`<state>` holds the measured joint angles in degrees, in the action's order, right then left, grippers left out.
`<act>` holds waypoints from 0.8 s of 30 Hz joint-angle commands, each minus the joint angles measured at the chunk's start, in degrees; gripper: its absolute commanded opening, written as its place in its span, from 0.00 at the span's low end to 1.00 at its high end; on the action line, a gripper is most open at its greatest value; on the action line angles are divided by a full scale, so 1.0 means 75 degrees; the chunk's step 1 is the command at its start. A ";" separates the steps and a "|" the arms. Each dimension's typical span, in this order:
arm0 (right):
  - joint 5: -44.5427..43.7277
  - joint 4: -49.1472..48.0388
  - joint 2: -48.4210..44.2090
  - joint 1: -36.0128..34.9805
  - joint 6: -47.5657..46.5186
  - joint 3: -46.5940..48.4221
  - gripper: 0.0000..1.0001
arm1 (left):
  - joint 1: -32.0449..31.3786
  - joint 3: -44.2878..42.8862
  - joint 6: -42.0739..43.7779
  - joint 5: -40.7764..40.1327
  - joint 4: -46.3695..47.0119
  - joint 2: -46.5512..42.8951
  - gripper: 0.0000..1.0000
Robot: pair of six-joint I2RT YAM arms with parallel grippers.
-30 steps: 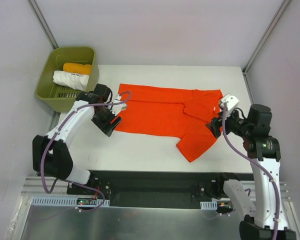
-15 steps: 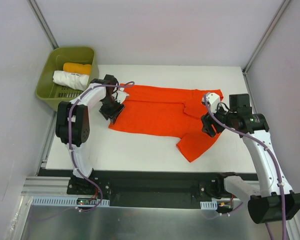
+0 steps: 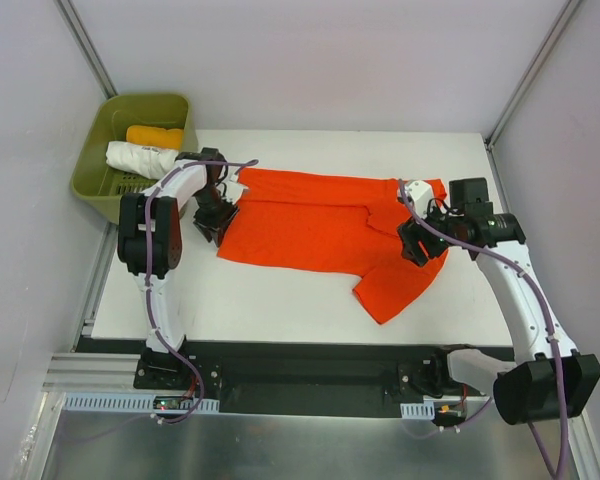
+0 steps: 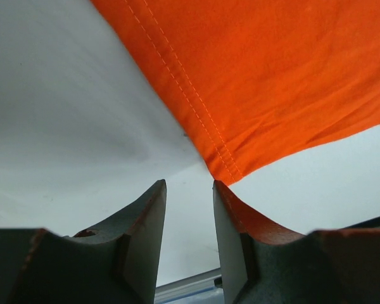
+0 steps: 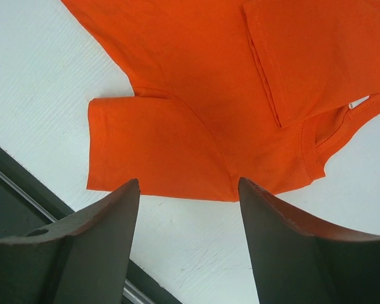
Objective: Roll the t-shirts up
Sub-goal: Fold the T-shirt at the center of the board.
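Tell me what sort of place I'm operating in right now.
Most likely a lab robot test cell, not a home or laundry: a white table boxed in by plain panel walls on metal posts, with one red-orange t-shirt laid on it and a green basket holding rolled garments.

A robotics lab test cell: a flat white tabletop [image 3: 280,300] boxed by plain pale wall panels [image 3: 310,60], with slotted aluminium rails [image 3: 80,372] and a black mounting bar [image 3: 310,365] along the tabletop's near edge.
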<state>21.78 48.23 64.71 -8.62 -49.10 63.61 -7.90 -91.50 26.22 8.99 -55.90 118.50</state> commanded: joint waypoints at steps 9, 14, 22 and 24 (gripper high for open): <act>0.0108 -0.0337 0.0267 -0.0034 -0.0051 0.0260 0.67 | -0.0025 -0.0151 -0.0331 0.0723 -0.0785 0.0056 0.38; 0.0131 -0.0395 0.0208 -0.0034 -0.0027 0.0085 0.68 | -0.0025 0.0164 -0.0343 0.0524 -0.0692 0.0103 0.40; 0.0143 -0.0290 0.0126 -0.0034 -0.0121 0.0038 0.68 | -0.0025 0.0551 -0.0566 0.0512 -0.0176 0.0407 0.37; 0.0143 -0.0278 0.0115 -0.0034 -0.0109 0.0026 0.68 | -0.0025 0.0645 -0.0589 0.0523 -0.0059 0.0454 0.33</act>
<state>21.89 46.11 66.94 -8.67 -49.17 63.68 -7.90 -88.49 22.92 12.93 -57.25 120.77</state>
